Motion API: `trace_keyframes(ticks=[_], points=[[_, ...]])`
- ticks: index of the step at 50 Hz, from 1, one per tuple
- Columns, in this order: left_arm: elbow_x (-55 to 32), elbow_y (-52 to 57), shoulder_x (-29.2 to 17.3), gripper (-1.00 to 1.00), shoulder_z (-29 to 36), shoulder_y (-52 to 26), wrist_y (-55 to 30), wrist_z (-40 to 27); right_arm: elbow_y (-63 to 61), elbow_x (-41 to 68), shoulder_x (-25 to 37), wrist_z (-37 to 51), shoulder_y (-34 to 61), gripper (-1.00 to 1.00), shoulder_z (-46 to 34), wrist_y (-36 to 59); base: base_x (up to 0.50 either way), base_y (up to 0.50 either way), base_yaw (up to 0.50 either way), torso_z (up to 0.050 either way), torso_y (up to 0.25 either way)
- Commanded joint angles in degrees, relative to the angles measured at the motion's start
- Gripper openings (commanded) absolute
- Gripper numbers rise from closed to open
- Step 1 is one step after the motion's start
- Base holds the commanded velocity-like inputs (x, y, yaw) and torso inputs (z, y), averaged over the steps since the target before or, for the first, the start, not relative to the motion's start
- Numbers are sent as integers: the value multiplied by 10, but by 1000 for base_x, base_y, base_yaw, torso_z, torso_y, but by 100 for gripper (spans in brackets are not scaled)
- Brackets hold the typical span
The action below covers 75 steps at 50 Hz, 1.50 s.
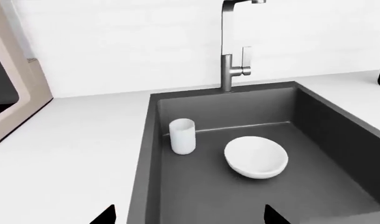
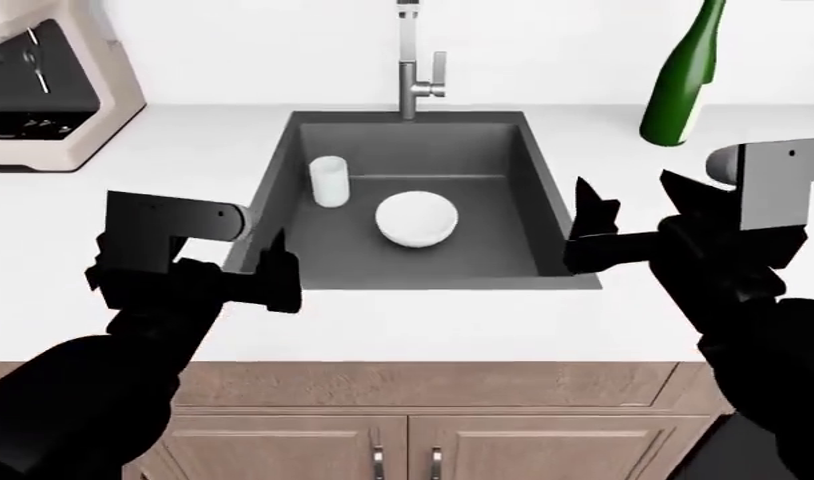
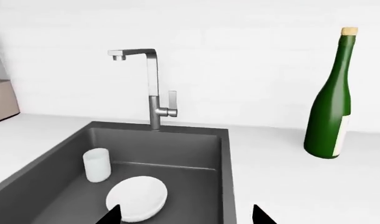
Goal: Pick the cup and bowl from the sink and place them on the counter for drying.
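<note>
Basically nothing's done yet: the cup (image 2: 328, 181) stands upright at the back-left of the sink (image 2: 494, 250), close to its left wall, w/ the bowl (image 2: 417, 218) just beside it nearer the middle, both on the basin floor. The worktop (image 2: 647, 190) holds neither. Left gripper (image 2: 264, 272) hovers over the sink's front-left corner, jaws spread & empty; right gripper (image 2: 587, 228) hangs over the right rim, jaws also spread & empty. So both picks & both placements are left, in my view. Green bottle (image 2: 683, 75) & coffee machine (image 2: 47, 90) sit well apart on the worktop, faucet (image 2: 414, 65) behind the basin.
</note>
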Motion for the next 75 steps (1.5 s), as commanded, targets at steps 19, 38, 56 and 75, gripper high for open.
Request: trace_keyframes(ticks=[19, 38, 56, 75], points=[[-42, -72, -31, 100, 18, -143, -107, 16, 96, 41, 37, -6, 144, 100, -26, 107, 500, 0, 0, 0, 1], [-47, -86, -29, 100, 33, -140, -97, 5, 90, 45, 27, -3, 92, 100, -25, 82, 500, 0, 0, 0, 1], [-50, -93, -39, 100, 35, -120, -77, 3, 92, 55, 14, 17, 82, 100, -11, 85, 328, 0, 0, 0, 1], [-51, -101, -33, 100, 46, -114, -64, -7, 162, 222, -24, 101, 130, 100, -98, 195, 0, 0, 0, 0, 0]])
